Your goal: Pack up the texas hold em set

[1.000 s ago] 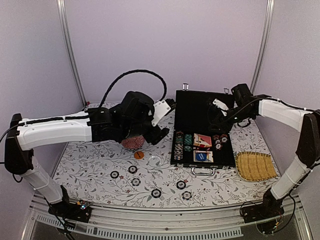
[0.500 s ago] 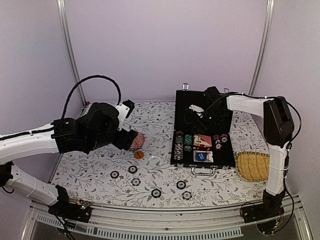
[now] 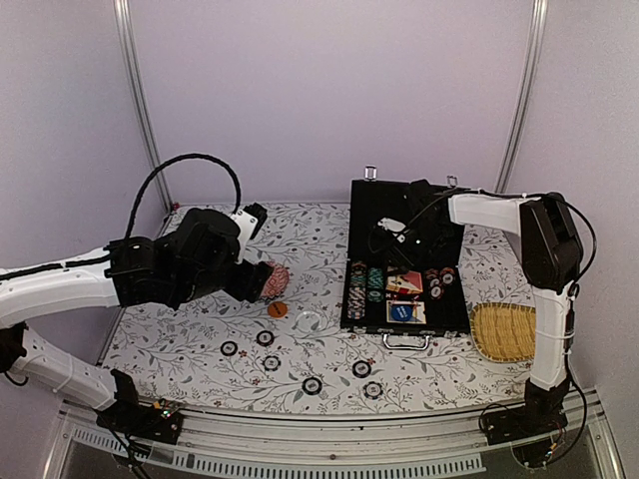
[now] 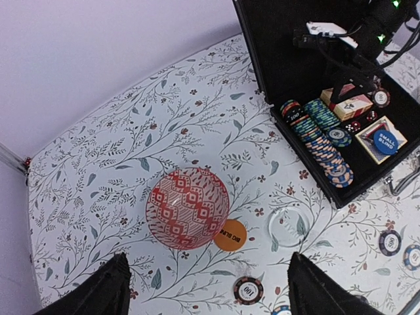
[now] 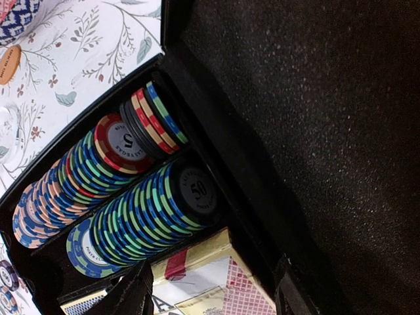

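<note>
Top external view: the open black briefcase (image 3: 369, 205) sits right of centre with its lid upright. The right pincer (image 3: 387, 236) hovers just in front of that lid, jaws partly apart and empty. Loose chips (image 3: 313, 385) and an orange disc (image 3: 278, 309) lie to its lower left, where the left pincer (image 4: 210, 292) hangs wide and empty over the pink dome (image 4: 188, 208).

The right hand (image 5: 211, 295) is hovering, fingers parted, over the open briefcase (image 5: 302, 105). Two rows of poker chips (image 5: 147, 216) are lying edge-on inside. The card deck (image 5: 197, 279) is showing between the fingers.
</note>
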Action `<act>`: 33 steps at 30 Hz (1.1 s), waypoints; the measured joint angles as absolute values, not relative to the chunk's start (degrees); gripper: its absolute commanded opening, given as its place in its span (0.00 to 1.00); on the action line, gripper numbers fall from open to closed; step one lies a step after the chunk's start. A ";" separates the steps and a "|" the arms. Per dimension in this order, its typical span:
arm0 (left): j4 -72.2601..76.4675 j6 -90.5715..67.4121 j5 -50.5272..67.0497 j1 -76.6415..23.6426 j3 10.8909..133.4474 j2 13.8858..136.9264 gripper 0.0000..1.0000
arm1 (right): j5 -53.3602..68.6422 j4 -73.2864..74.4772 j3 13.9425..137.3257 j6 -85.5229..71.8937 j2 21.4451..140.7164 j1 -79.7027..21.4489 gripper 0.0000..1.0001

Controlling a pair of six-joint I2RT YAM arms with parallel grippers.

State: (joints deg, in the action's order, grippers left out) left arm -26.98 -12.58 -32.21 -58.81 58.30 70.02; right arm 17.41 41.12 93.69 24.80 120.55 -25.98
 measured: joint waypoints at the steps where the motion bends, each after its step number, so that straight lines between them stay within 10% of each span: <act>1: -27.00 -12.62 -32.21 -58.81 58.28 70.11 0.84 | 16.99 41.19 93.43 24.82 120.55 -25.98 0.64; 33: -27.83 -13.58 -31.35 -58.81 58.22 72.05 0.83 | 7.75 40.58 92.64 23.81 121.14 -27.59 0.68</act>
